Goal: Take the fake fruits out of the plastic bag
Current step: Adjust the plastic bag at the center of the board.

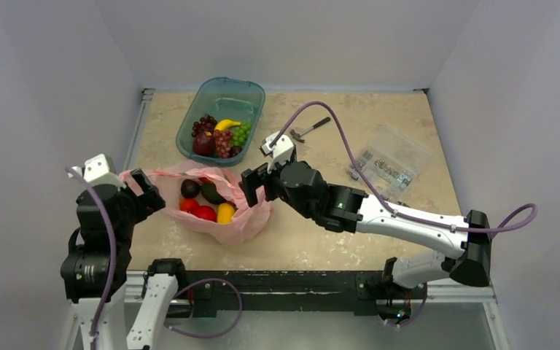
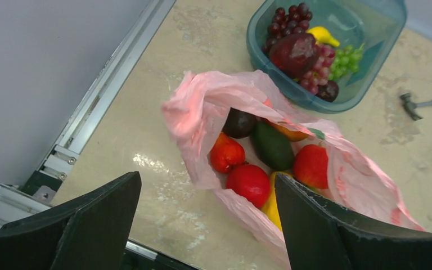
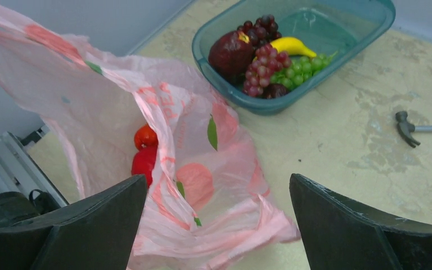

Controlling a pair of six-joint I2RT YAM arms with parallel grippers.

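Observation:
The pink plastic bag (image 1: 242,222) lies open on the table near the left front. Inside it are fake fruits: a dark avocado (image 2: 239,122), a green avocado (image 2: 271,145), red fruits (image 2: 249,183) and a yellow one (image 1: 225,212). My left gripper (image 1: 146,191) is open at the bag's left rim, and its jaws stand wide apart in the left wrist view (image 2: 207,179). My right gripper (image 1: 251,188) is open at the bag's right rim. Loose pink film (image 3: 202,185) lies between its fingers, unpinched. Two red fruits (image 3: 144,152) show through the bag's mouth in the right wrist view.
A teal tray (image 1: 251,91) at the back holds grapes (image 1: 222,142), a banana (image 1: 226,125) and a dark red fruit (image 1: 203,144). A small hammer (image 1: 308,129) lies right of it. A clear packet of small parts (image 1: 390,162) sits at the right.

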